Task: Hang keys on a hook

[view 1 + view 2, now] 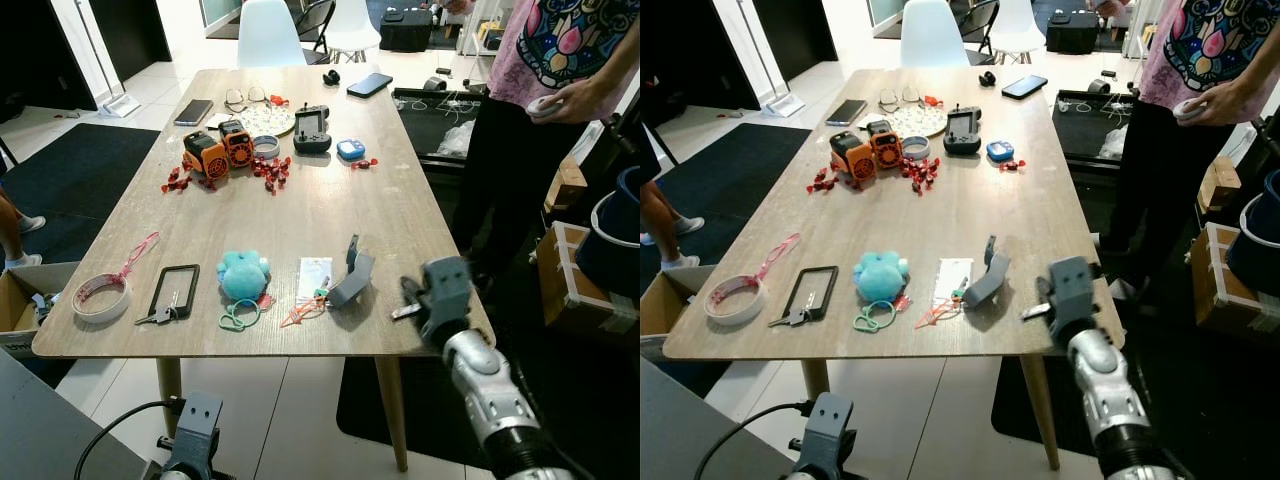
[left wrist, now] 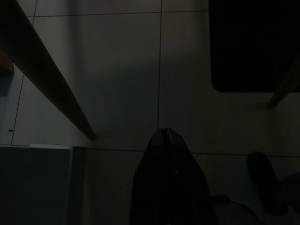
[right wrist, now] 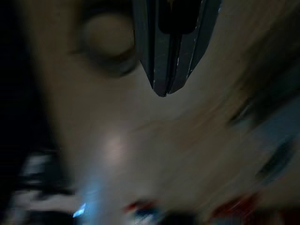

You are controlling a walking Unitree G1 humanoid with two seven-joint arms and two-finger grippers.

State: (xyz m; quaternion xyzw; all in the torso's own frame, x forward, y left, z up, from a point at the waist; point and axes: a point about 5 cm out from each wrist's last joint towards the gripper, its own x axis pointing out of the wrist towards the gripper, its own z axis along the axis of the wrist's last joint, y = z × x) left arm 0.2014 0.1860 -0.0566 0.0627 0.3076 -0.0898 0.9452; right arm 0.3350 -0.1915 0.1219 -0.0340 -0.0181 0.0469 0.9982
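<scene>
A small bunch of keys point(image 1: 160, 316) lies at the near left of the wooden table point(image 1: 330, 200), against a black rectangular holder point(image 1: 175, 290). A grey hook stand point(image 1: 352, 275) sits at the near right, next to a white card point(image 1: 314, 276). My right gripper point(image 1: 408, 298) hovers at the table's near right edge, a little right of the hook stand. In the blurred right wrist view its fingers point(image 3: 161, 91) are pressed together with nothing between them. My left gripper point(image 2: 166, 140) hangs below the table over the tiled floor, its fingers together.
A teal plush toy point(image 1: 243, 274) with a green ring point(image 1: 240, 315), a tape roll point(image 1: 100, 298), orange toy robots point(image 1: 218, 150), red clips, a controller point(image 1: 312, 128) and phones lie on the table. A person point(image 1: 550, 90) stands at its right side; boxes sit beyond.
</scene>
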